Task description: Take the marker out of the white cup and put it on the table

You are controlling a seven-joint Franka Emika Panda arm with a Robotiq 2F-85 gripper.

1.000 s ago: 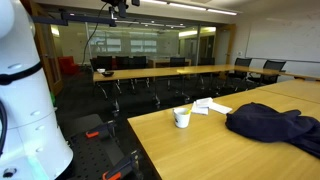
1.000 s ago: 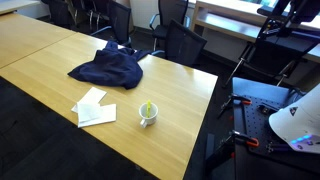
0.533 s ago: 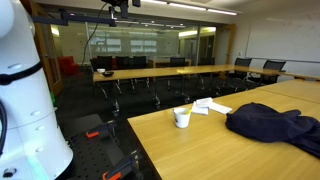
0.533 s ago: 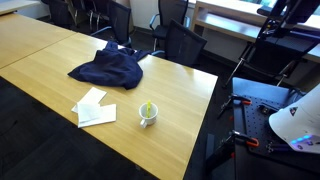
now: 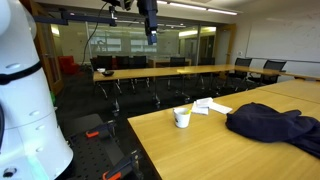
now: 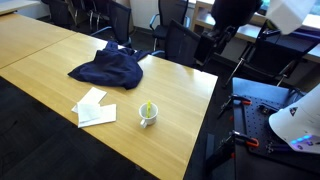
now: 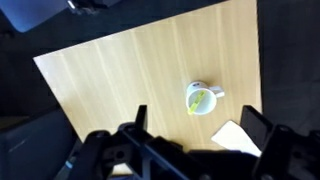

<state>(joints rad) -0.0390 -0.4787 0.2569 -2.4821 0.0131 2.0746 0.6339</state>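
The white cup stands on the light-tan table near its corner, with the yellow marker leaning inside it. In the wrist view the cup with the marker lies far below, between my two spread fingers. My gripper is open and empty, high above the table. In both exterior views the gripper hangs near the top of the picture, well apart from the cup.
A dark cloth bundle lies further along the table. Flat white papers lie beside the cup, and one shows in the wrist view. Black chairs stand along the table edge. A long table with chairs stands behind.
The arm and gripper have moved down and across at the top of both exterior views. The cup, marker, cloth and papers have not moved.
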